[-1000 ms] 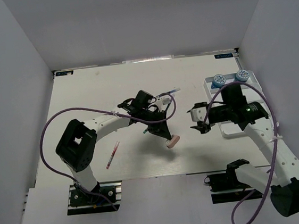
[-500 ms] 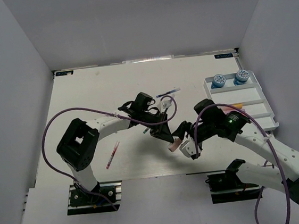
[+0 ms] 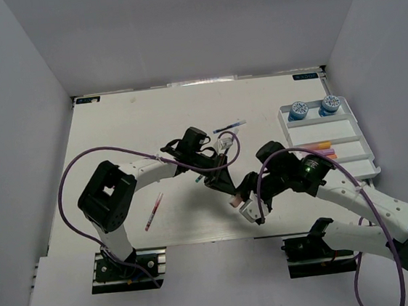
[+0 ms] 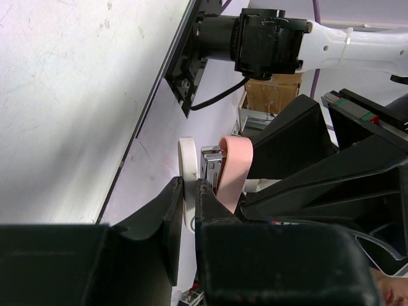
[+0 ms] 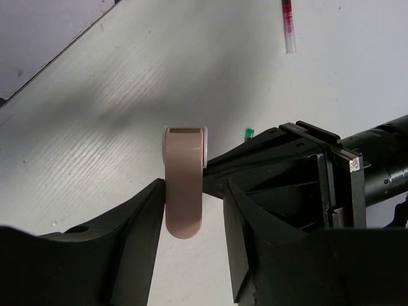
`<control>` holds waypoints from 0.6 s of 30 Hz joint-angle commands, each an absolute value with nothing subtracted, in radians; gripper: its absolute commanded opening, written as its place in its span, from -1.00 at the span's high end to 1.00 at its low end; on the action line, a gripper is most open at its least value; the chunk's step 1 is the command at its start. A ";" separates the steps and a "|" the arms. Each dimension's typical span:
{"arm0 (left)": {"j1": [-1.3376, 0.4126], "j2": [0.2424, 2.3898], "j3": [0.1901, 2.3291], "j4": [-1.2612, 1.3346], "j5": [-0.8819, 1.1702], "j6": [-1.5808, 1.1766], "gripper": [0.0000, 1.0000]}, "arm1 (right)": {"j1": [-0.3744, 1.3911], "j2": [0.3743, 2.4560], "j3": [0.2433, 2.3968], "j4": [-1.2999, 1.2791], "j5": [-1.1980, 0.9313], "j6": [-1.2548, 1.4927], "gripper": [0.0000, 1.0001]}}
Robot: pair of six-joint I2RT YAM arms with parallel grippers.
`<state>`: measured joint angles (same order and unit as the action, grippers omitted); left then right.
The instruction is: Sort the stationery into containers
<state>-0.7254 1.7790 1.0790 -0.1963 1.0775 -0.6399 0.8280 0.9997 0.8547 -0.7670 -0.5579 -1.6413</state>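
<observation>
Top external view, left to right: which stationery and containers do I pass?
Going right: red pen → pink stapler → white tray. The blue pen is left out, since it lies level with the stapler across the picture.

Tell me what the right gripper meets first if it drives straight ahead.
The stapler, sitting between the right gripper's fingers and held by the left gripper, which lies right behind; depth there is unclear.
</observation>
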 commanded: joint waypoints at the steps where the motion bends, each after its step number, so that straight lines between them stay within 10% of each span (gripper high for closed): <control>1: -0.724 1.763 1.074 -0.175 1.117 -0.641 1.00 | 0.847 1.000 0.856 -0.770 -0.537 -1.632 0.07; 10: -0.715 1.773 1.072 -0.169 1.129 -0.643 1.00 | 0.864 0.991 0.830 -0.776 -0.512 -1.634 -0.15; 18: -0.715 1.770 1.068 -0.167 1.131 -0.643 1.00 | 0.868 1.003 0.824 -0.753 -0.492 -1.609 0.16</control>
<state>-0.7216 1.7794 1.0725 -0.1898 1.0882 -0.6445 0.8597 1.0016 0.8330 -0.7658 -0.4965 -1.6222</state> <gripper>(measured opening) 0.217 0.426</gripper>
